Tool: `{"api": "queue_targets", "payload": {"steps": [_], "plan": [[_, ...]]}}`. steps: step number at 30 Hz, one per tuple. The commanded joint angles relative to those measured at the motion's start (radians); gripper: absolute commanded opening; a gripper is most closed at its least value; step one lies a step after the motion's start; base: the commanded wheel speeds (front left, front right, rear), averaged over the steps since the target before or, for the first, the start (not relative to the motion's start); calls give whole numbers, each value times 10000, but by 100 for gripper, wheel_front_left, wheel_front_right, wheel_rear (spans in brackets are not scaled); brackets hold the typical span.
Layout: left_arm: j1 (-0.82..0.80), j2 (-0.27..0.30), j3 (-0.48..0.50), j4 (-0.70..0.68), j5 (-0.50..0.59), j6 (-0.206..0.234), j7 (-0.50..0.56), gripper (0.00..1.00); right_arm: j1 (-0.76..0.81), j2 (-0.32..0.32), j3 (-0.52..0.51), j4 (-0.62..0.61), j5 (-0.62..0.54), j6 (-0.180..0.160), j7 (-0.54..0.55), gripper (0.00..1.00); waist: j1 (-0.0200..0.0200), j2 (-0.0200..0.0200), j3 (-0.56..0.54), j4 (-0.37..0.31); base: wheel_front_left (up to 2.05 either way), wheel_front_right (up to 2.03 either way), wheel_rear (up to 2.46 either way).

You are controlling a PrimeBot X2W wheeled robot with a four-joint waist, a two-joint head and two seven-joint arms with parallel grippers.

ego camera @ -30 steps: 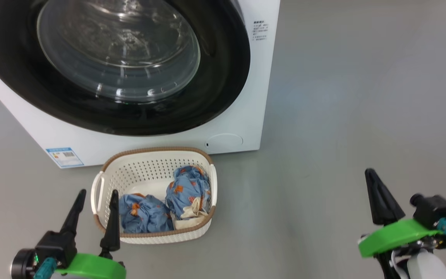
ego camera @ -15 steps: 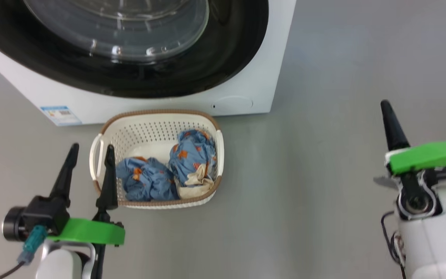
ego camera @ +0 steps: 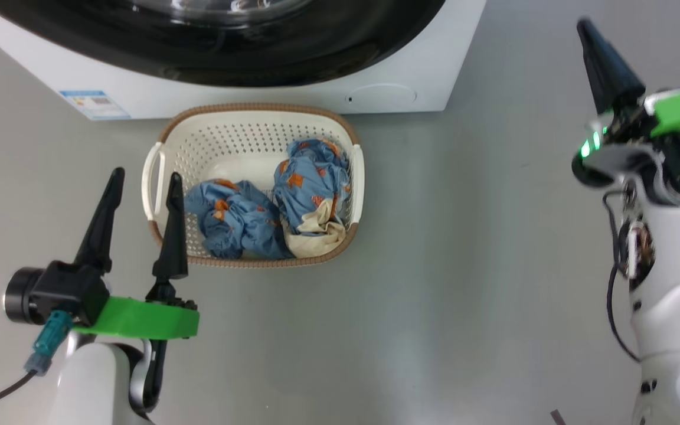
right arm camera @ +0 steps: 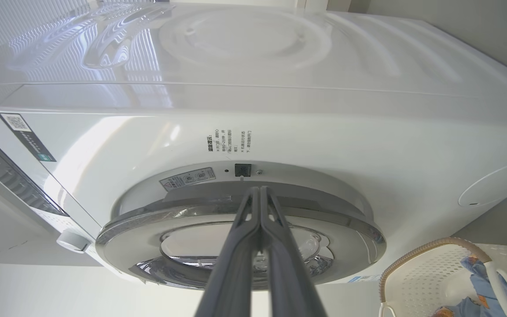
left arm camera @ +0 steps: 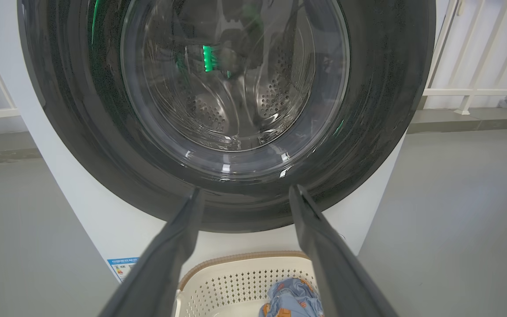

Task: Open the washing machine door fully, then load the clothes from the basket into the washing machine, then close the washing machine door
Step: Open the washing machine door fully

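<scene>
White washing machine (ego camera: 228, 100): stands at the far side of the grey floor (ego camera: 464, 265), with its front facing the robot.
Door (left arm camera: 236, 88): a glossy black ring around a clear glass bowl. It looks shut against the machine's front, or at most barely ajar, and it is certainly not swung open. The steel drum (left arm camera: 271, 92) shows through the glass, and no laundry can be seen in it.
Basket (ego camera: 257, 108): cream perforated plastic with a brown rim. It sits on the floor just in front of the machine, below the door.
Clothes (ego camera: 269, 212): two light blue bundles with orange prints, the right one with a cream part. Both lie touching in the basket.
Left claw (ego camera: 146, 174): spread wide and holding nothing, hovering just beside the basket's left handle (ego camera: 152, 183).
Right claw (ego camera: 585, 29): fingers pressed together and holding nothing. It is raised at the far right and aimed at the door's right edge. Whether it touches the door cannot be told.
Done so far: nothing, judging from how things lie.
Left to do: open the door fully, move both bundles into the drum, then close the door.
Likely step now: lining up to open the door.
</scene>
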Motion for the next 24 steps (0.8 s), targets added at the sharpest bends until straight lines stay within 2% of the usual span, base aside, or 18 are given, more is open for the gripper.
{"api": "queue_targets", "payload": {"steps": [1, 7, 15, 24], "plan": [[-254, 195, 222, -309, 7, 91, -80, 100, -594, 32, 151, -73, 245, -9, 324, 0, 0, -1, 363, 234, 0, 0, 0], [-508, 194, -42, -329, -143, 146, -80, 100, -2256, -144, 150, 616, 727, -9, 1101, 0, 0, -1, 746, 469, 0, 0, 0], [-709, 193, -329, -344, -324, 229, -80, 100, -4000, -450, 563, 1682, 608, -9, 1795, 0, 0, -1, 1071, 756, 0, 0, 0], [-721, 193, -558, -313, -451, 289, -80, 100, -5496, -635, 910, 2815, 159, -9, 1765, 0, 0, -1, 1221, 984, 0, 0, 0]]}}
